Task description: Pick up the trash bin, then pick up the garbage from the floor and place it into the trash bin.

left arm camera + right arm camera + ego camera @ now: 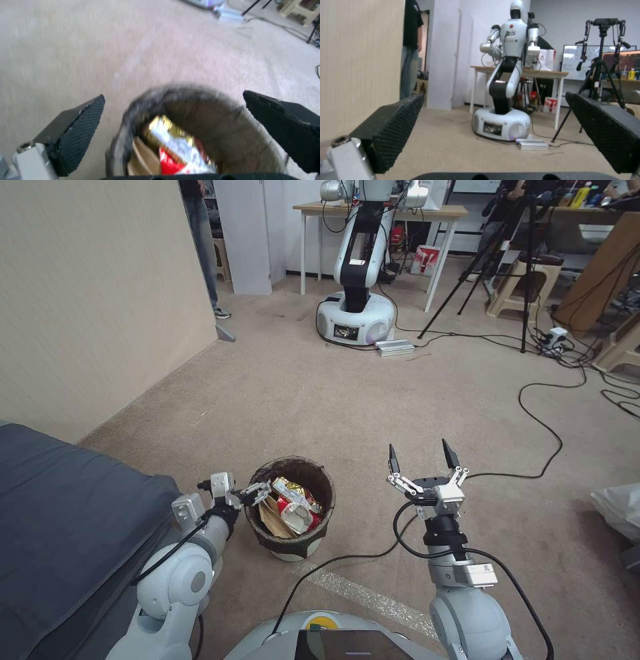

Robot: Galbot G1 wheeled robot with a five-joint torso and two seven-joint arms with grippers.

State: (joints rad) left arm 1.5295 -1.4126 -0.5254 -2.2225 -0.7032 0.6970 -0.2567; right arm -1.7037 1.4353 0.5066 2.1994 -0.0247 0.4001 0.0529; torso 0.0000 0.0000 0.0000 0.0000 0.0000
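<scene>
1. In the head view we see the trash bin [291, 508] standing on the beige carpet floor [373, 400], low and a little left of centre. A dark bag is folded over its rim, and inside lie a gold-and-silver snack wrapper [293, 491], a red-and-white carton [300, 517] and a flat brown paper bag [270, 517].

2. In the same view the left gripper [257, 493] sits at the bin's 9 o'clock side, its fingertips right at the bagged rim. They do not grip the rim.

3. The right gripper [421, 455] is at the bin's 3 o'clock, well apart from it, fingers spread wide and pointing toward 12 o'clock, with nothing between them. A dark grey bed cover [60, 513] lies at the frame's 8 o'clock, and a second robot [357, 280] stands at 12 o'clock, far across the carpet.

4. In the left wrist view we see the left gripper [173, 112] released, its two black textured fingers [83, 125] wide apart. The trash bin [233, 130] lies between and below them, its mouth facing the camera, the snack wrapper [176, 140] and the red carton [170, 162] visible inside.

5. In the right wrist view the right gripper [493, 117] is open and empty, its fingers [396, 130] framing the second robot [506, 82], a wooden table [520, 72] behind it and a tripod [603, 75].
</scene>
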